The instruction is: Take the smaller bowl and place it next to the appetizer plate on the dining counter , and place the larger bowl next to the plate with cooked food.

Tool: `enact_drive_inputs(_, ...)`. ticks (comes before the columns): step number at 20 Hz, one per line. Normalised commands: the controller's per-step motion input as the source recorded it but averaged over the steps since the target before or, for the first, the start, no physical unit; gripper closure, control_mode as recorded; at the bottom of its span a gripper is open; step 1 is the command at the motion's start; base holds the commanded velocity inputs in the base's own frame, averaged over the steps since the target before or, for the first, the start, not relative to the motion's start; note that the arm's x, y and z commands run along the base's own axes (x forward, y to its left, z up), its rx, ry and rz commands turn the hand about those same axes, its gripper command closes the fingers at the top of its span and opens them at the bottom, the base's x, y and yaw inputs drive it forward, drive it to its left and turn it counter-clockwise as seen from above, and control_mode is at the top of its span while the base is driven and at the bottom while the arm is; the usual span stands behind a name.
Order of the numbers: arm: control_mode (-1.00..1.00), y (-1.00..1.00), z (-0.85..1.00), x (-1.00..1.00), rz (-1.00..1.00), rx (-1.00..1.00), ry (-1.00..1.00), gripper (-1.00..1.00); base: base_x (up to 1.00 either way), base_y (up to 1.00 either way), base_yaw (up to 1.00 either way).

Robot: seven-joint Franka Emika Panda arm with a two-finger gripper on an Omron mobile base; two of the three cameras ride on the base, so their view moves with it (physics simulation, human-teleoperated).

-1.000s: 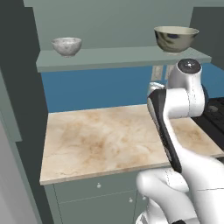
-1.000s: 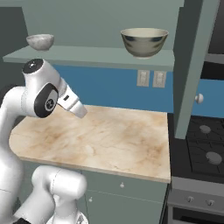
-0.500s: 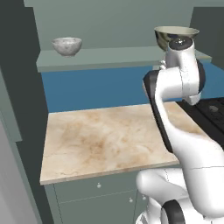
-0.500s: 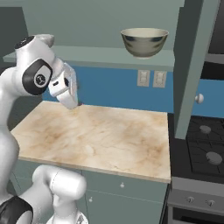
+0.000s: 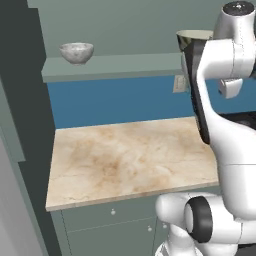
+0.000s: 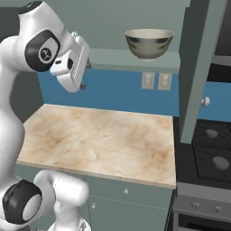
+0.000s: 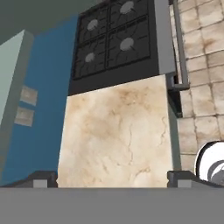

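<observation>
The small speckled bowl [image 5: 76,52] stands upright on the grey-green shelf [image 5: 115,66], at about ten o'clock in the left base view, well clear of the arm. The large dark-sided bowl [image 6: 149,43] stands upright on the same shelf further along, at about one o'clock in the right base view; its cream inside shows above the rim. In the left base view only its rim [image 5: 194,35] shows, behind the arm's upper link. The two bowls are well apart.

The gripper [image 6: 85,67] is raised to shelf height, at about ten o'clock in the right base view, in front of the shelf's edge. It touches neither bowl. In the hand view the two finger tips [image 7: 41,178] stand wide apart at the bottom corners, with nothing between them; the tool is spread and holds nothing.

Below the shelf lies a beige marbled counter [image 6: 103,140] with nothing on it, over grey-green cabinet fronts [image 6: 126,205]. Behind it runs a blue wall [image 5: 115,102] with two pale outlet plates [image 6: 155,81]. A black stove [image 6: 210,153] adjoins the counter at three o'clock in the right base view; in the hand view its four burners [image 7: 111,37] lie beyond the counter's far end, and a tiled floor [image 7: 199,65] runs beside it.
</observation>
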Motion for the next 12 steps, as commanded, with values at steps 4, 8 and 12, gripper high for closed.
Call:
enact_drive_inputs(4, -1.00, -0.27, 0.07, -0.02, -0.03, 0.14, -0.32, -1.00, 0.00, 0.00, 0.00)
enact_drive_inputs(8, -1.00, -0.20, 0.16, 0.00, 0.00, 0.11, -0.36, -1.00, 0.00, 0.00, 0.00)
enact_drive_inputs(12, -1.00, -0.19, 0.33, 0.00, 0.00, 0.02, -0.35, -1.00, 0.00, 0.00, 0.00)
